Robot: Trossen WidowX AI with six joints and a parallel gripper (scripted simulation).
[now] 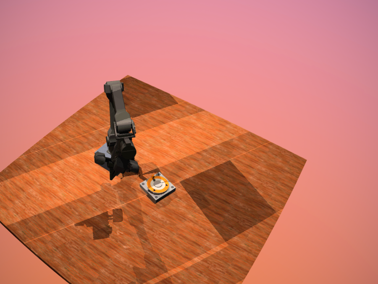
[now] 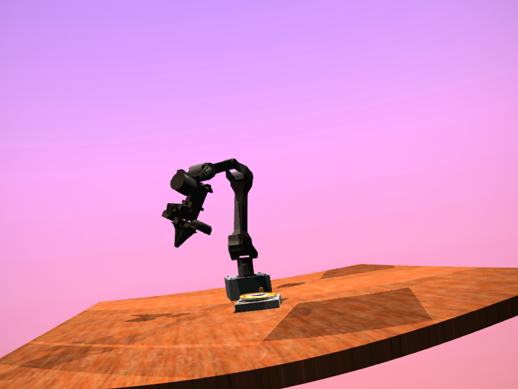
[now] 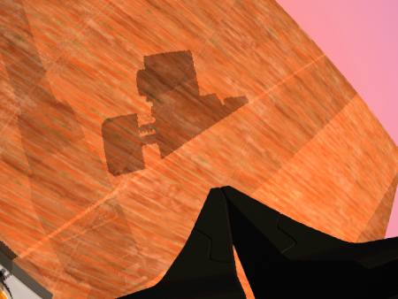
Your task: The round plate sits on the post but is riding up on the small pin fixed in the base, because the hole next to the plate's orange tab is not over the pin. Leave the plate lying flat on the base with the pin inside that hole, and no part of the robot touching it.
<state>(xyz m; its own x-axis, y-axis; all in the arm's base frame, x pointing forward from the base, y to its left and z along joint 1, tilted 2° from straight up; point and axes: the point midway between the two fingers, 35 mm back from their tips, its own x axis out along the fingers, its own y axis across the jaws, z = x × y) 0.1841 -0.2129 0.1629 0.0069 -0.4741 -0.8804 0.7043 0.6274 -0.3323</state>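
The round plate [image 1: 161,190] [image 2: 258,295], an orange ring with a pale middle, sits on the square grey base [image 1: 156,200] [image 2: 257,305] [image 3: 23,287]. Its orange tab [image 1: 153,177] [image 2: 261,289] stands up at the edge on the robot's side. Several dark holes show in the ring. The small pin is not visible, and it is too small to tell whether the plate lies flat. My gripper [image 1: 111,178] [image 2: 176,246] [image 3: 220,195] is shut with nothing between its fingertips. It hangs high above the table, off to the left of the plate in the top and exterior views, touching nothing.
The arm's own mount [image 2: 247,286] stands close behind the base. The wooden table [image 1: 198,253] [image 2: 201,355] [image 3: 80,26] carries dark shadows of the arm. The table's edge runs across the upper right of the wrist view.
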